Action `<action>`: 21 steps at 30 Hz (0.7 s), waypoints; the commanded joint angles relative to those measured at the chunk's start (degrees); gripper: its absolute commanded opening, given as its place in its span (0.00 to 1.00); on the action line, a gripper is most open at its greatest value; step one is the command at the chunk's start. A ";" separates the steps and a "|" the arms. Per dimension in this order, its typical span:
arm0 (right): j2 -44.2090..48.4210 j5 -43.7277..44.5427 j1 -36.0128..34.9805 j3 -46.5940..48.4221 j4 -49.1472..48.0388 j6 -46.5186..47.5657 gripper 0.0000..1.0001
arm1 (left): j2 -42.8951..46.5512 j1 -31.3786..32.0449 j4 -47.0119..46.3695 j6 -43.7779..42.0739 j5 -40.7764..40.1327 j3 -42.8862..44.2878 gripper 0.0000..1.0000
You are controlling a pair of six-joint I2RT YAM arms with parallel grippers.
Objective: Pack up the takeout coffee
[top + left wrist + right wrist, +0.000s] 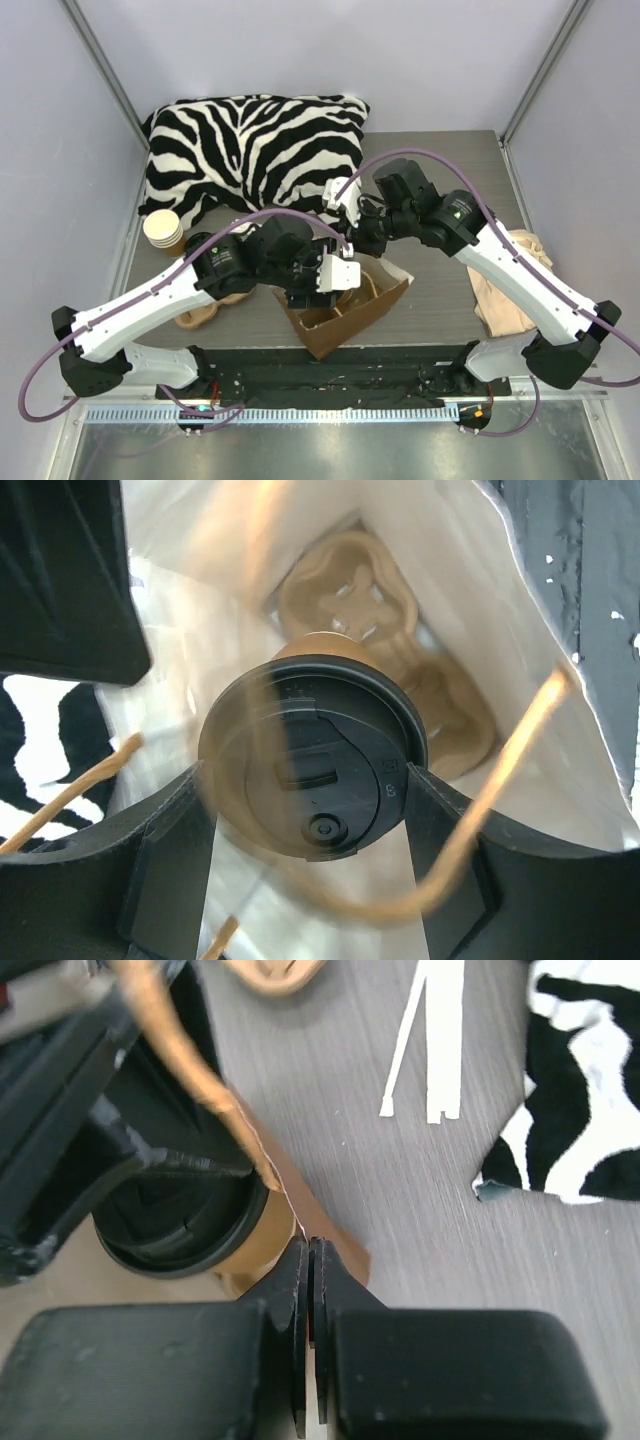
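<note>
Holding the takeout coffee (330,730) by its black lid, your left gripper (310,785) is part open, w/ one finger on each side of the rim, both touching it. The cup hangs in the mouth of the paper bag (450,570), above the pulp cup carrier (400,660) lying at the bottom (can't tell if cup and carrier touch). A twine handle (510,750) loops across the left wrist view. Your right gripper (310,1250) is closed, pinching the bag's brown rim, jaws pressed together w/ only the paper btwn them. On the table (450,300), a zebra cushion (250,145) sits at the back, a stack of lidless cups (163,230) at far left, and a beige cloth (510,285) under the right arm.
</note>
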State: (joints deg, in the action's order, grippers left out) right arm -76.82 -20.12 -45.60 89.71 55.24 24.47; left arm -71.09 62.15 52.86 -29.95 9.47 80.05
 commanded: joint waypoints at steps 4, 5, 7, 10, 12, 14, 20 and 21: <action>4.74 2.02 -0.27 -1.29 -7.25 -14.62 0.01 | 0.51 -1.68 -2.77 2.97 -1.21 0.98 0.14; 5.44 1.84 -0.19 -1.90 -7.52 -15.50 0.01 | 1.04 -2.64 -2.76 3.32 0.44 1.33 0.14; 8.77 2.19 -0.27 -5.67 -9.96 -15.59 0.01 | 2.35 -3.52 -4.16 3.85 1.59 1.07 0.14; 11.95 3.07 -0.27 -10.78 -11.99 -14.71 0.01 | 5.17 -3.97 -5.40 4.03 2.91 -0.42 0.14; 12.74 2.72 -0.27 -12.97 -12.53 -13.84 0.01 | 5.79 -3.97 -4.79 4.81 4.14 -0.69 0.14; 13.45 2.89 -0.27 -13.77 -13.76 -13.75 0.01 | 5.79 -4.23 -4.44 5.69 4.59 -0.95 0.14; 12.39 1.75 -0.19 -12.72 -14.20 -17.96 0.01 | 2.80 -4.85 -4.61 8.59 3.18 -1.48 0.14; 12.31 1.40 -0.27 -12.72 -14.29 -18.66 0.01 | 1.49 -4.85 -4.52 9.73 2.92 -1.30 0.13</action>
State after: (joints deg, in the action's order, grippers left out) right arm -64.42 -17.91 -45.65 76.58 44.53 9.67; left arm -66.65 57.71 50.43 -24.01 12.32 78.94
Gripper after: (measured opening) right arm 0.031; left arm 0.710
